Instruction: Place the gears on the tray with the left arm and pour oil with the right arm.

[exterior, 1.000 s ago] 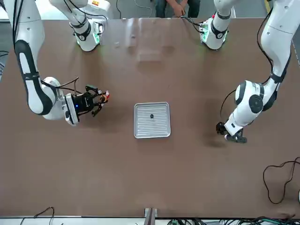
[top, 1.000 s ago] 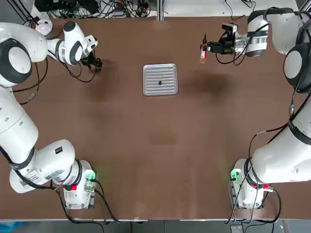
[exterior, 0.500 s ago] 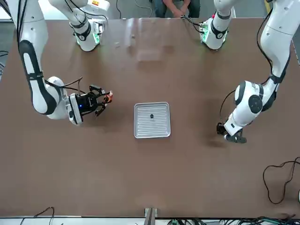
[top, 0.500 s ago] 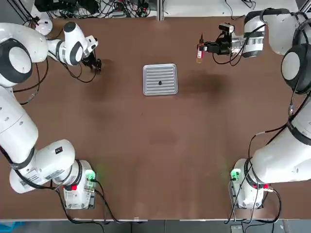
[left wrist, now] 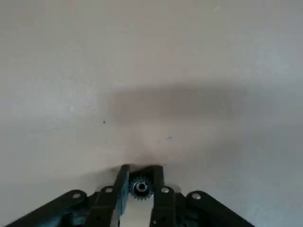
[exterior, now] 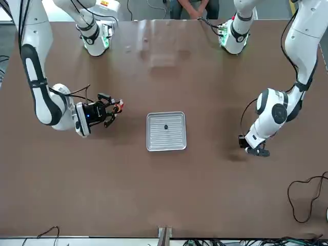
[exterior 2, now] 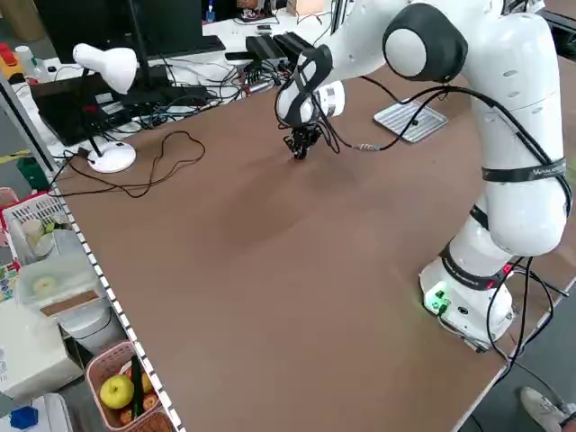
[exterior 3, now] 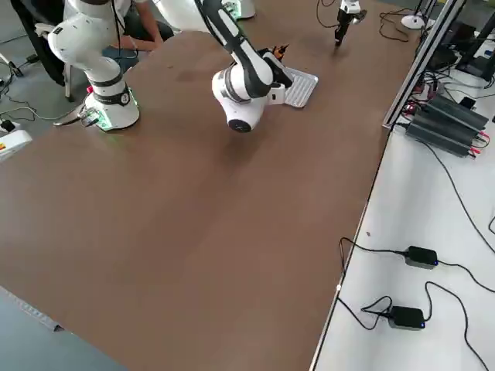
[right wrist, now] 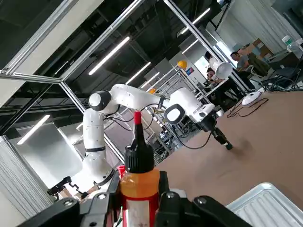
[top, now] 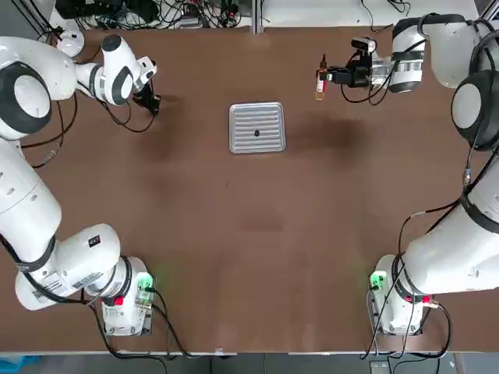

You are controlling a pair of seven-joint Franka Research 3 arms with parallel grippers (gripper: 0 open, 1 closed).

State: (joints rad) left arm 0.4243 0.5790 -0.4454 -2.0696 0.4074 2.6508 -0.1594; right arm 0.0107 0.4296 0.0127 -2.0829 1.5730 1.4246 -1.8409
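The two arm bases stood at the near edge of the brown surface [top: 257, 257], each with a green light. Both arms reached far out over it, all the way toward the far side.

The tray [top: 256, 127] lay flat in the middle of the far half. One small dark gear [top: 256, 133] sat on the tray, near its center.

The left arm [top: 35, 86] bent around at the far left, with its wrist pointing down. The left claw [top: 150, 102] was low at the surface, well apart from the tray. Its fingers were clamped on the second gear [left wrist: 140, 188], a tiny toothed wheel held between the tips.

The right arm [top: 448, 47] curved in from the far right, with its wrist lying sideways and pointing toward the middle. The right claw [top: 329, 76] was lifted off the surface. It squeezed the oil [top: 319, 82] bottle tight. The bottle stood upright, dark cap on top, near the tray's far right corner but not over it.
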